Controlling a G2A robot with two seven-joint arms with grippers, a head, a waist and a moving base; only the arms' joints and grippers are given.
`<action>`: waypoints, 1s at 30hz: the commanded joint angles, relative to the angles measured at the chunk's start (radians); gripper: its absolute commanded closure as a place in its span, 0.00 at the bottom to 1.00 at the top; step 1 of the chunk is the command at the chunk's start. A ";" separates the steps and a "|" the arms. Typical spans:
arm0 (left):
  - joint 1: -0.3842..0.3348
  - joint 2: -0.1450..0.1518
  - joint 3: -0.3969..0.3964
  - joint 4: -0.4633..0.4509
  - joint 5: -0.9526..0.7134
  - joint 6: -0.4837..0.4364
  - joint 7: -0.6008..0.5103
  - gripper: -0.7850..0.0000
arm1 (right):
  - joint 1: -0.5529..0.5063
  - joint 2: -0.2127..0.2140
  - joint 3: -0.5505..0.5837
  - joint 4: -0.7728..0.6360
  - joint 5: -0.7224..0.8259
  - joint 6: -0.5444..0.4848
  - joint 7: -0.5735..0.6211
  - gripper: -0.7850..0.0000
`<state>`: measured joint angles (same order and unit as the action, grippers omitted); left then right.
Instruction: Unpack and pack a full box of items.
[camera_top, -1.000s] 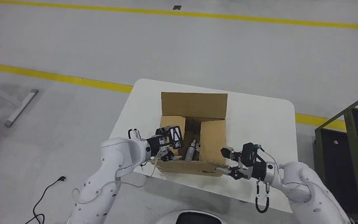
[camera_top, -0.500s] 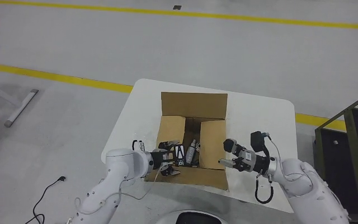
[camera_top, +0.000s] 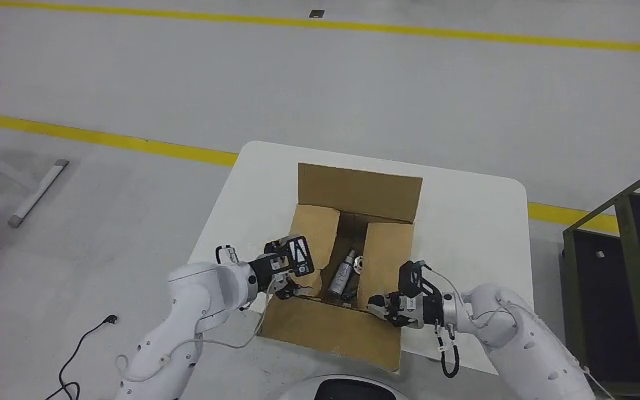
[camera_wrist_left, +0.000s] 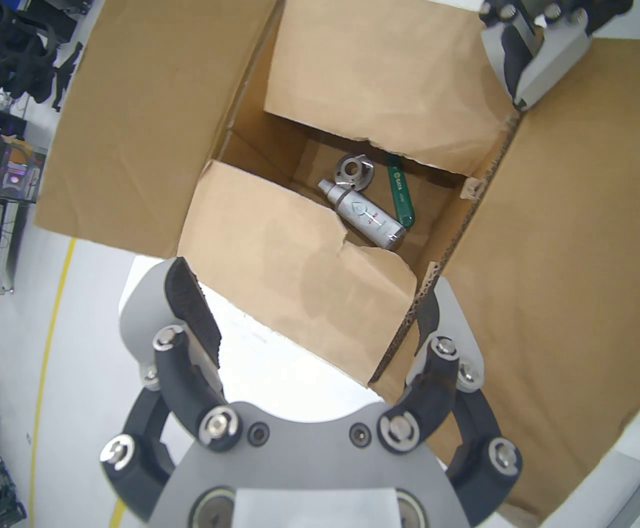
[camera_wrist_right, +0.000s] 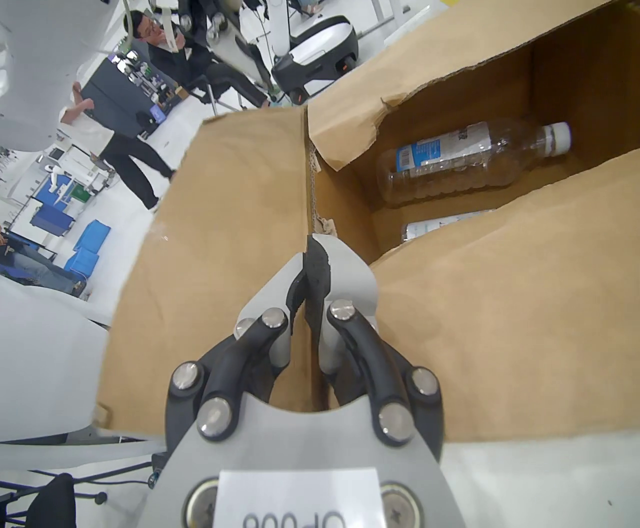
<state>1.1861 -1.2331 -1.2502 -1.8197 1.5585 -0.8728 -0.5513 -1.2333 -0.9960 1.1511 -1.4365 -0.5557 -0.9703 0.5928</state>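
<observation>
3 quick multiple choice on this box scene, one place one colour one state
1. Where does the silver canister lie? A on the floor; B inside the cardboard box; C on a shelf.
2. What colour is the tool handle beside it? A green; B red; C yellow.
3. How is the left gripper? A shut on a bottle; B shut on nothing; C open.
Key: B, it rests on the box bottom; A, its handle shows green; C, its fingers stand wide apart.
</observation>
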 joint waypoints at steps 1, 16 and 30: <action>-0.014 -0.003 0.006 0.014 -0.034 0.041 -0.014 0.00 | 0.002 -0.001 -0.009 0.005 -0.019 0.004 -0.013 1.00; -0.158 -0.038 0.151 0.117 -0.165 0.242 -0.120 0.00 | -0.102 0.012 0.187 -0.067 -0.024 0.068 -0.400 1.00; -0.158 -0.038 0.151 0.117 -0.165 0.242 -0.120 0.00 | -0.244 -0.003 0.329 -0.055 -0.098 0.246 -0.788 1.00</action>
<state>1.0285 -1.2710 -1.0995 -1.7032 1.3932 -0.6304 -0.6713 -1.4692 -0.9970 1.4793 -1.4946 -0.6463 -0.7413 -0.1724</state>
